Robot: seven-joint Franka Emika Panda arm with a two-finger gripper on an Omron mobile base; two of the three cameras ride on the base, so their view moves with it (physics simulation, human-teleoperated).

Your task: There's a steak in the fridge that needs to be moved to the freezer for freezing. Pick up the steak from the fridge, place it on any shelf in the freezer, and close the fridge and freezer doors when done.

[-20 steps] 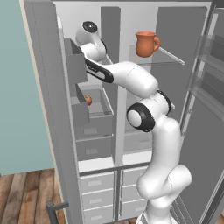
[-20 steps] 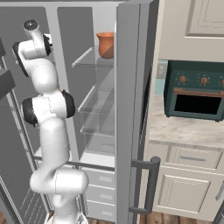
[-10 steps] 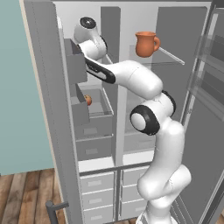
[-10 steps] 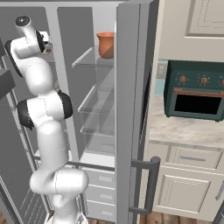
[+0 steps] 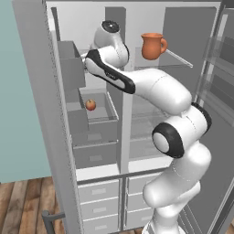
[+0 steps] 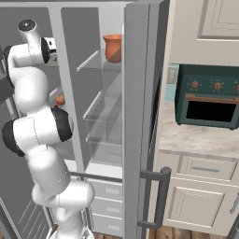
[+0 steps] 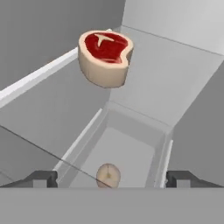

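hand view shows the gripper (image 7: 109,178) with tips spread apart and empty, the steak (image 7: 105,57) lying on a glass shelf (image 7: 52,118) ahead in the left compartment, so next i judge withdrawing and closing both doors.

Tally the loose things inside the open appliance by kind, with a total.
Steak: 1
Jug: 1
Fruit: 1
Total: 3
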